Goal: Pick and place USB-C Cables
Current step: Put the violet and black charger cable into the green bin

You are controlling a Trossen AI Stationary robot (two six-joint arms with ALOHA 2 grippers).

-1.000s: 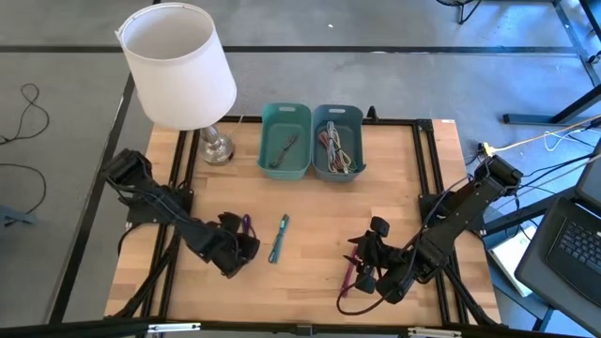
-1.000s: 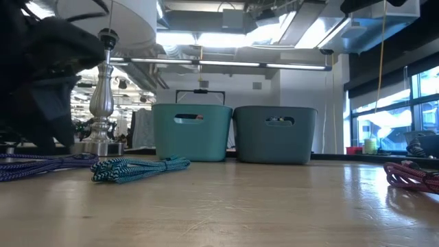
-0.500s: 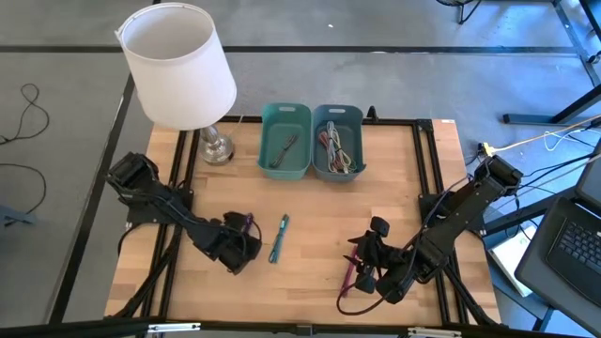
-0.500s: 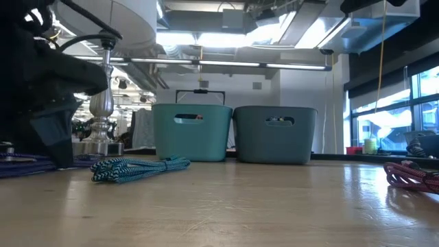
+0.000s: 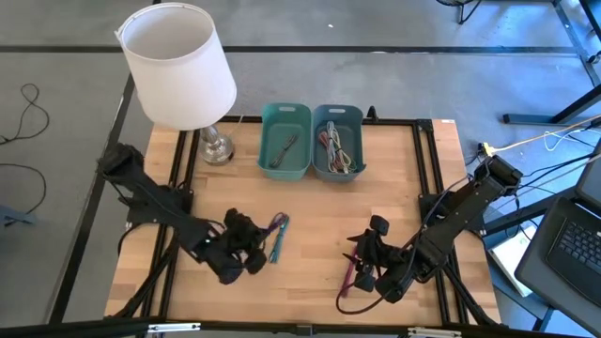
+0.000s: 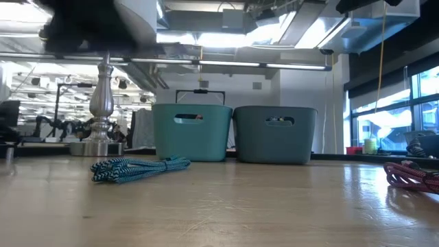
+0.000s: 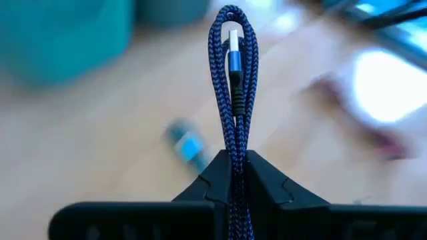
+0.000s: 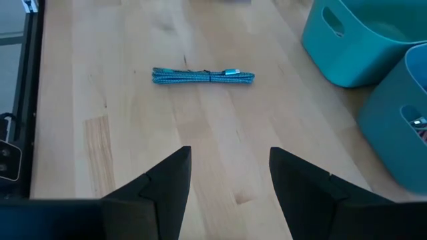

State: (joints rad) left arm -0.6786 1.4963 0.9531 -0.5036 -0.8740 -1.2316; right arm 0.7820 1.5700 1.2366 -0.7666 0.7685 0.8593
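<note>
High view: the left gripper hung over the wooden surface, jaws clamped on a purple cable just beside the teal cable. The right gripper hung well above the table near a magenta cable, jaws spread wide. Two teal bins stood beside a lamp.

Low view: the teal cable lay flat before the bins.

Left wrist view: jaws pinched the folded purple cable.

Right wrist view: jaws apart, nothing between; teal cable beyond.
</note>
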